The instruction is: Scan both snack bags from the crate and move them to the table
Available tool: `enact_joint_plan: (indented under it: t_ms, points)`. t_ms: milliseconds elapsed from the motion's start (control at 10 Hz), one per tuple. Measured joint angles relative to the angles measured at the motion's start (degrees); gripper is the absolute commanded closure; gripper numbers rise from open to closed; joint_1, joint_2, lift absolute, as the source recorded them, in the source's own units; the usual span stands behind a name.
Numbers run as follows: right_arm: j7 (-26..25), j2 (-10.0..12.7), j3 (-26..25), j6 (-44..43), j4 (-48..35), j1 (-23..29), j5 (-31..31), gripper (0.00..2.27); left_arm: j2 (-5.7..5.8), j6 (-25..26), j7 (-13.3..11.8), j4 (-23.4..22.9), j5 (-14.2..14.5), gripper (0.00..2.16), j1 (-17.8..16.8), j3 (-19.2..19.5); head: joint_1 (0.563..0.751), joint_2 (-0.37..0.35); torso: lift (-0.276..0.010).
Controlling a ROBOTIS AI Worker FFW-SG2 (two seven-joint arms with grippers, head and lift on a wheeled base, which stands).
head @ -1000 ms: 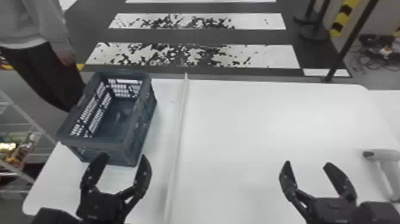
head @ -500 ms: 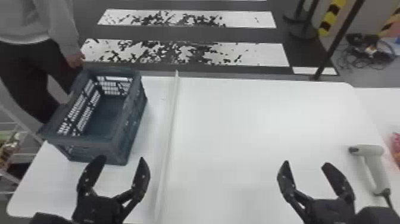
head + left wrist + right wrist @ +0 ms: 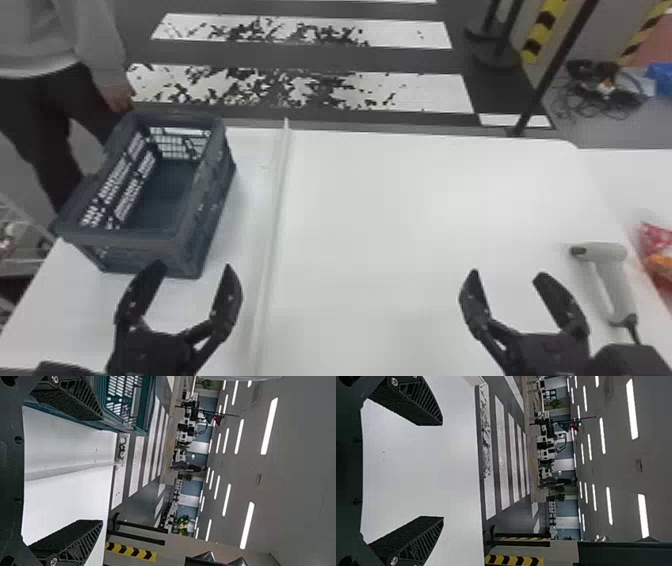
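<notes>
Head view: left gripper (image 3: pixel 194 266) and right gripper (image 3: pixel 508 274) over white counter (image 3: pixel 425 225), jaws spread, nothing pinched. Dark blue-grey plastic crate (image 3: pixel 150 237) at left, visible floor bare. Red-orange snack bag (image 3: pixel 659 255) at right edge, past pale handheld scanner (image 3: pixel 612 285). Looks between steps; next probably needs scanner grasped. Pale strip (image 3: pixel 277 215) splits counter; striped floor (image 3: pixel 320 60) beyond.

Left of the slender black pole (image 3: pixel 552 70) lay a dark floor with broad white stripes (image 3: pixel 430 92); to its right sat tangled black cables (image 3: pixel 582 70) and, farther right, a bright blue object (image 3: pixel 661 79).
</notes>
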Motion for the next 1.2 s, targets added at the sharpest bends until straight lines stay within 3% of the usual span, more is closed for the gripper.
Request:
enact_joint_plan:
  t_ms: [1200]
  points:
    - [0.1,0.0,-0.2,0.4,-2.0,1.5,-0.1,0.08,-0.06,0.2,0.0,0.0,0.0,0.07,0.3,-0.1,0.695,-0.022,-0.087]
